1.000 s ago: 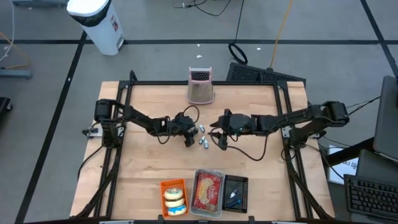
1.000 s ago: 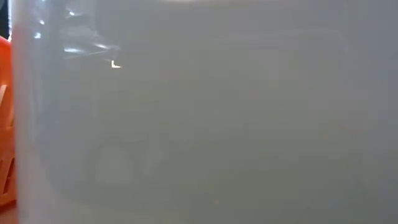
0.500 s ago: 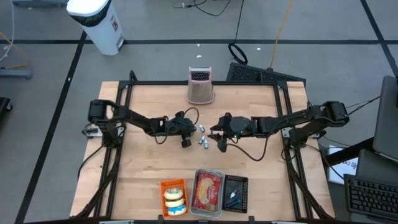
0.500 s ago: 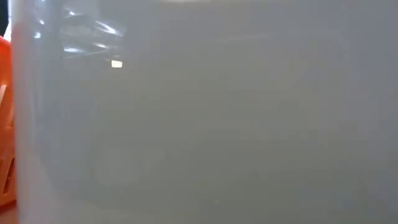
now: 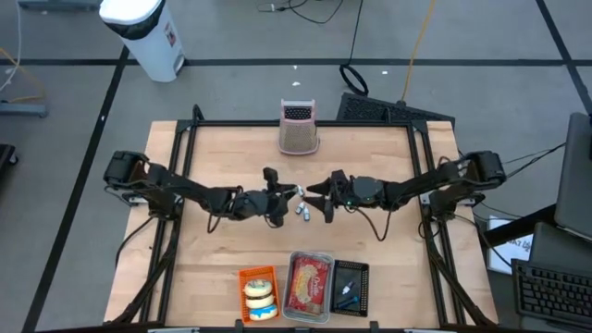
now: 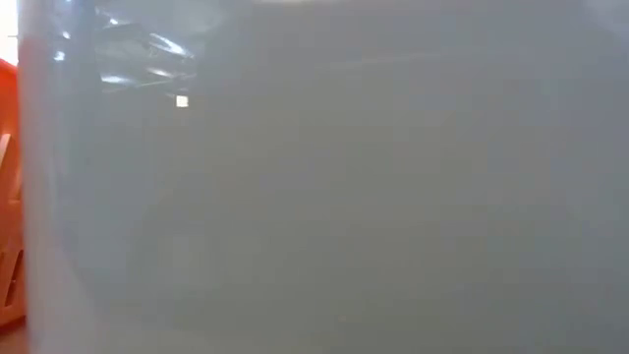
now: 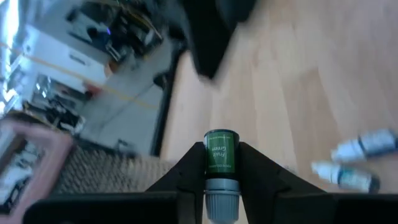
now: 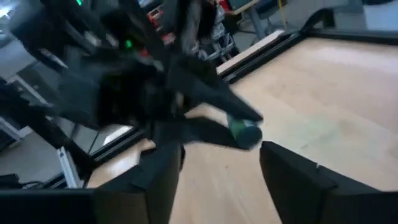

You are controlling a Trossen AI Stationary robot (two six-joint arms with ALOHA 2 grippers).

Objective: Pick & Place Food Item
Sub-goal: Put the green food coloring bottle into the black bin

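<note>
Left gripper (image 7: 222,186) high over the middle of the wooden bench (image 5: 222,157), jaws pinching a small bottle with a green label (image 7: 220,152) and a grey cap; bottle held lying flat between the two dark fingers (image 7: 186,171), off the wood; seen from above, same left gripper (image 5: 274,205) near the bench's centre, tip toward the right arm.

Right gripper (image 5: 326,198) just across from it, jaws spread wide with nothing between them; in the right wrist view, right gripper (image 8: 221,165) aimed at the green bottle (image 8: 244,132) in the other arm's hold, close but apart.

Two more small bottles (image 5: 302,209) lying on their sides on the bench between the two grippers; same pair in the left wrist view (image 7: 357,162), pale with dark bands, one just beside the other.

Pink basket (image 5: 298,128) standing near the far edge; three trays in a row at the near edge: orange tray (image 5: 258,294) with round pale food, clear tray (image 5: 310,287) with red and yellow food, black tray (image 5: 351,286) with something small and blue inside.

Low view filled by a grey blur, orange tray (image 6: 8,197) at one edge.
</note>
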